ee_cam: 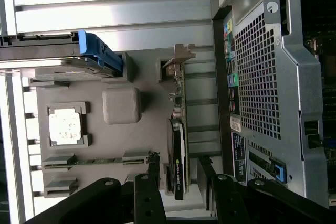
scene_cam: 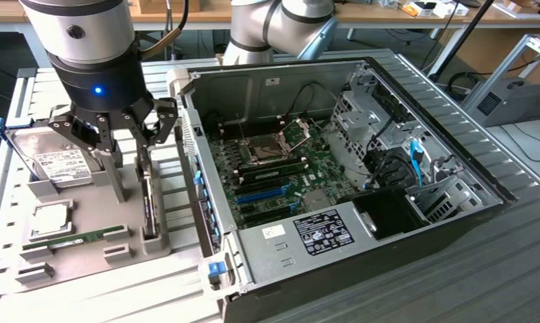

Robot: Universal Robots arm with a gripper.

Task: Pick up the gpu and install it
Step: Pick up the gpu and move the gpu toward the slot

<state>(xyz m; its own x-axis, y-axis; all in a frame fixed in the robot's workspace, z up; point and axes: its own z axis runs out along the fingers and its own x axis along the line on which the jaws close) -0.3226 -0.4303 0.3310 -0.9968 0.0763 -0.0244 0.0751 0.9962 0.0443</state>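
The gpu [scene_cam: 149, 205] stands on its edge in a slot of the grey parts tray [scene_cam: 86, 266], on the exterior view's left, beside the open computer case [scene_cam: 431, 222]. In the wrist view the gpu [ee_cam: 178, 150] is a thin black-faced card with its silver bracket [ee_cam: 179, 56] at the far end. My gripper [scene_cam: 132, 188] hangs right over the card. It is open, with one finger on each side of the card and a gap to both. Seen from the wrist, the gripper [ee_cam: 177, 162] straddles the card's near end and its fingertips [ee_cam: 153, 161] stay clear of the card.
The tray also holds a hard drive in a blue frame [scene_cam: 50, 161], a CPU [scene_cam: 50, 219] and a RAM stick [scene_cam: 81, 237]. The case lies open with its motherboard [scene_cam: 270, 168] and blue slots [scene_cam: 261, 195] exposed. Its perforated rear panel [ee_cam: 257, 82] stands close beside the card.
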